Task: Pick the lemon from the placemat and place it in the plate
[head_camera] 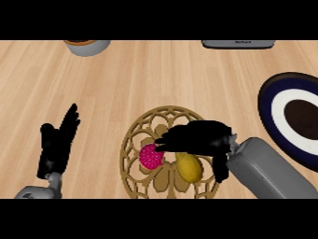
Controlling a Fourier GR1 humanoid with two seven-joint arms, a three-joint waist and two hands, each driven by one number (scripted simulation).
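Lemon (189, 167) lies on the round openwork placemat (137, 140), lower centre of frame, just right of a pink round fruit (150, 157) that sits touching or nearly touching it. Right hand (199, 137) is over the lemon's upper end, fingers spread and curved downward, not closed on anything yet; thumb hangs beside the lemon's right flank. Judged step: closing the grasp. To do it well, fingers should come down between lemon and pink fruit without nudging the fruit, thumb opposing across the lemon's short axis. Then lift straight up before carrying toward the plate (275, 100), which sits at right of frame on the counter (154, 74), dark blue rim, white ring, dark centre. Left hand (57, 144) rests at lower left, fingers straight, holding nothing.
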